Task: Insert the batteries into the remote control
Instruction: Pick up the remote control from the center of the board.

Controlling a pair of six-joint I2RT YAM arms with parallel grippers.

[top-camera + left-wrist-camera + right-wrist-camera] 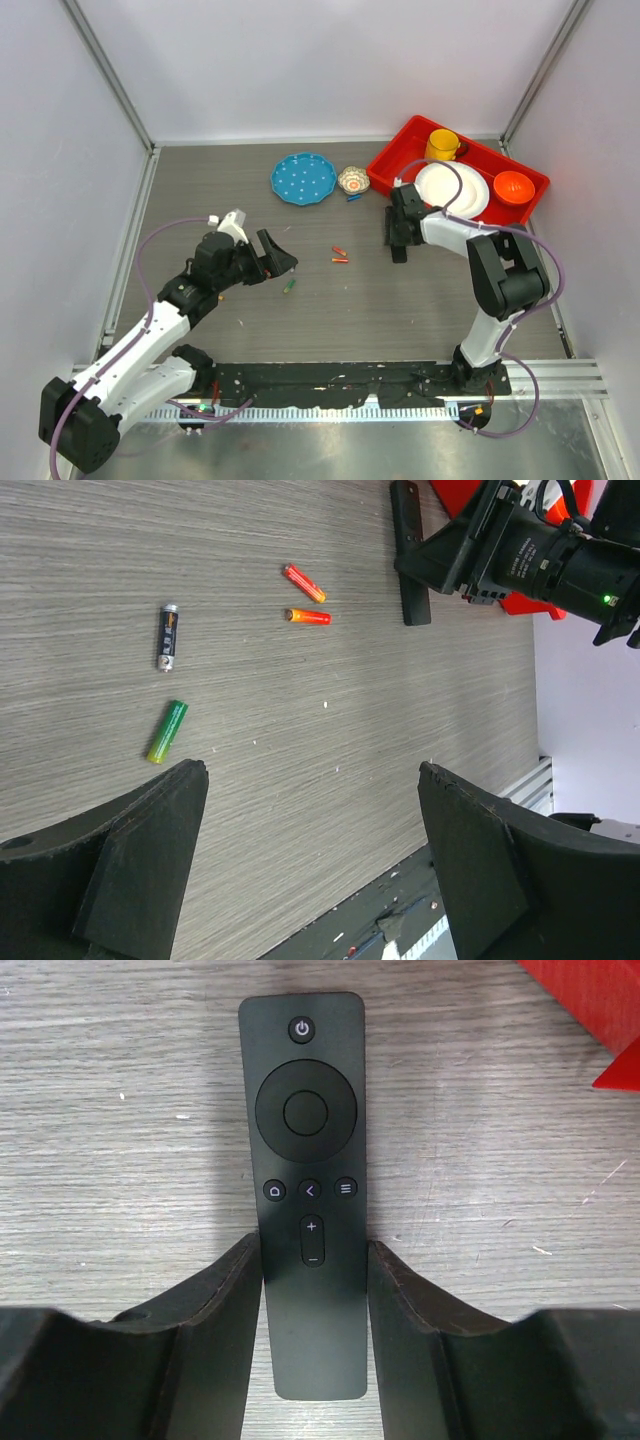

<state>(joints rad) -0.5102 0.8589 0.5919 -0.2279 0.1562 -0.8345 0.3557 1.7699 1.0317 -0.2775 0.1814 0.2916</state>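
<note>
The remote control, a slim black bar, lies flat on the wood table with its buttons up. My right gripper is shut on its lower half, a finger against each long side. In the top view this pair sits by the red bin. Two batteries lie left of centre: a dark one and a green one; the top view shows only the green one. My left gripper hovers open and empty just near of them, also in the top view.
Two small orange sticks lie between the batteries and the remote. A red bin at the back right holds a yellow cup, a white plate and an orange bowl. A blue plate and a small patterned bowl stand at the back.
</note>
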